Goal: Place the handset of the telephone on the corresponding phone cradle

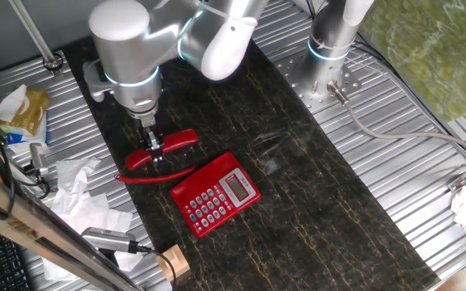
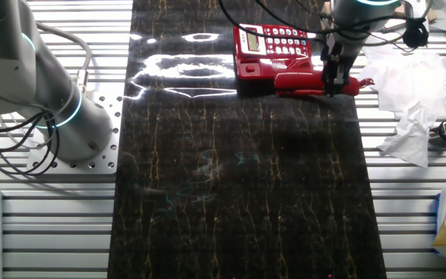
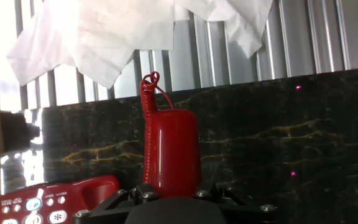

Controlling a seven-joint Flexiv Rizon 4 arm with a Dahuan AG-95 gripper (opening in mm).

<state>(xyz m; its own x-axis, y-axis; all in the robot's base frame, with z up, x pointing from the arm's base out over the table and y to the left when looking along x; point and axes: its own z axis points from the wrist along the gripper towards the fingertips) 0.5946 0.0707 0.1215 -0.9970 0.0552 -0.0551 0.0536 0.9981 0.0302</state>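
Observation:
The red handset [image 1: 162, 149] is held up above the dark mat beside the red telephone [image 1: 215, 194], with its thin red cord [image 1: 156, 175] curving between them. My gripper [image 1: 155, 151] is shut on the handset's middle. In the other fixed view the gripper [image 2: 334, 80] holds the handset [image 2: 314, 80] next to the telephone [image 2: 273, 50]. The phone cradle [image 2: 273, 68] is the recessed strip on the side facing the handset. In the hand view the handset [image 3: 171, 152] stands up between my jaws, its coiled cord [image 3: 148, 93] above, and a corner of the telephone [image 3: 55, 199] at bottom left.
Crumpled white paper [image 1: 79, 190] lies left of the mat, and shows in the hand view [image 3: 104, 31] too. A small wooden block [image 1: 172, 263] sits near the mat's front corner. A second arm's base [image 1: 330, 48] stands at the back right. Cables and a bag [image 1: 23, 113] lie at the left.

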